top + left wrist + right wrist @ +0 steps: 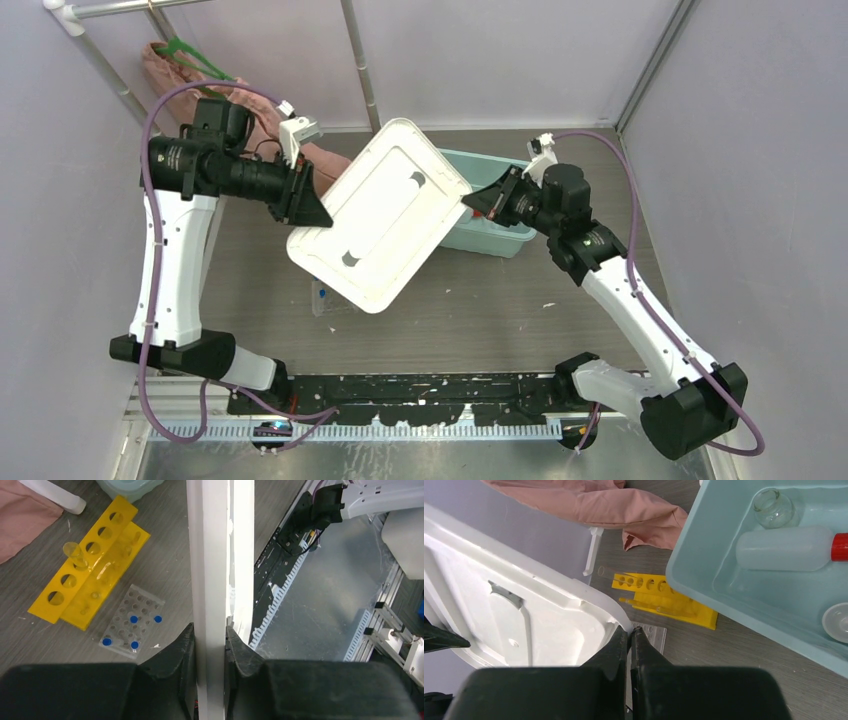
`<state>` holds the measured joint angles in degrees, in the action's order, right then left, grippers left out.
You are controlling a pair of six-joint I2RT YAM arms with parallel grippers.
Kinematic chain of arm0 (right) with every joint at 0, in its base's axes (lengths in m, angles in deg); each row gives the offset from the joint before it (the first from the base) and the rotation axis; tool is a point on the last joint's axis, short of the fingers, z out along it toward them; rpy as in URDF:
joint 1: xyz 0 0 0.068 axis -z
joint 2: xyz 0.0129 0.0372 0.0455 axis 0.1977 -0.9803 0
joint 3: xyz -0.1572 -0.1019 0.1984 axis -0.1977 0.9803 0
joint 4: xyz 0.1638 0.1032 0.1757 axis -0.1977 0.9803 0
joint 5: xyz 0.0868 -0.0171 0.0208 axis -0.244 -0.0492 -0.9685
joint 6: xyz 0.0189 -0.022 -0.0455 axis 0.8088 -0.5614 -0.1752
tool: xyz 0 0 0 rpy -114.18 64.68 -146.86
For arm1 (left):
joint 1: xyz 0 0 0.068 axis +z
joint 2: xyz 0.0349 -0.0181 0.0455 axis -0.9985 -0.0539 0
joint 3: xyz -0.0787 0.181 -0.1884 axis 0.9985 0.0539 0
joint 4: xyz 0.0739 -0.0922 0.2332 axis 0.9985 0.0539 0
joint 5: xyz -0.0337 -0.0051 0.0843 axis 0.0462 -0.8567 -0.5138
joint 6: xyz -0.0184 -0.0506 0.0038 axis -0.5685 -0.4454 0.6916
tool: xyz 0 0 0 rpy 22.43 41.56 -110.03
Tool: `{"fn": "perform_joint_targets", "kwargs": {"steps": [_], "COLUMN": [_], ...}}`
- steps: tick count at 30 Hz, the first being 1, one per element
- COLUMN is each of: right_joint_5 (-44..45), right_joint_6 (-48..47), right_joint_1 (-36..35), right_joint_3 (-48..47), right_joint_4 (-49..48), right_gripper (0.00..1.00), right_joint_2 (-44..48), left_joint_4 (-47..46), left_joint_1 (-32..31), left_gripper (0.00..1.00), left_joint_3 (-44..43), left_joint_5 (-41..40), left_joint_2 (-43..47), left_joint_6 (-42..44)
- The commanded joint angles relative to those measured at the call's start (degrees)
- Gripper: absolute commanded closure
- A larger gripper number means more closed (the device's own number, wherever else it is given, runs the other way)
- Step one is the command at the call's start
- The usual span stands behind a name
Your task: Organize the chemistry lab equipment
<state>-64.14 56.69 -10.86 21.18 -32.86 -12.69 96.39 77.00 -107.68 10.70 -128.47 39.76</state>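
Both grippers hold a large white bin lid [385, 215] tilted above the table. My left gripper [318, 210] is shut on its left rim [210, 580]. My right gripper [470, 203] is shut on its right rim [629, 630]. The teal bin [704, 580] holds a white squeeze bottle [784, 548] with a red nozzle, a clear glass beaker [772, 507] and a tiny white cup [836, 622]. Under the lid, on the table, lie the yellow tube rack [85, 565] and the clear well tray [131, 622] with several blue-capped tubes. The tray's edge shows in the top view [325, 298].
The pink cloth [300, 140] on a green hanger [195, 55] lies at the back left, next to the rack and the teal bin [495, 235]. A black and white rail [400, 400] runs along the near edge. Grey walls close in both sides.
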Motion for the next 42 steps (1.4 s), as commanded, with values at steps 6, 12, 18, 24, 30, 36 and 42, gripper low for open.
{"fn": "perform_joint_targets", "kwargs": {"steps": [6, 12, 18, 24, 30, 36, 42], "right_joint_5": [0.4, 5.3, 7.9, 2.7, -2.1, -1.9, -0.7], "right_joint_6": [1.5, 2.9, 14.3, 28.5, 39.1, 47.6, 47.9], "right_joint_1": [-1.0, -1.0, -1.0, -1.0, -1.2, -4.0, -8.3], "right_joint_3": [-3.8, -11.4, -16.6, -15.5, -13.1, -9.6, -11.7], "right_joint_4": [-3.3, 9.1, 15.3, 6.9, -2.2, -11.6, -14.7], "right_gripper": [0.5, 0.17, 0.13, 0.13, 0.13, 0.13, 0.13], "right_joint_2": [0.9, -0.9, -1.7, -2.7, -2.8, -4.2, -8.1], "left_joint_4": [-1.2, -6.7, -14.9, -25.5, -32.9, -45.3, -56.3], "left_joint_1": [-0.4, -1.8, -2.9, -5.2, -5.7, -5.7, -5.7], "left_gripper": [1.0, 1.0, 1.0, 1.0, 1.0, 1.0, 1.0], "left_joint_3": [1.0, -0.5, 1.4, 9.3, 16.4, 29.0, 41.4], "left_joint_5": [-6.4, -18.5, -29.1, -33.2, -32.9, -29.4, -25.2], "left_joint_2": [2.0, 4.6, 9.8, 18.9, 27.5, 36.8, 43.9], "left_joint_6": [-0.4, 2.8, 7.8, 18.6, 34.3, 50.1, 60.8]}}
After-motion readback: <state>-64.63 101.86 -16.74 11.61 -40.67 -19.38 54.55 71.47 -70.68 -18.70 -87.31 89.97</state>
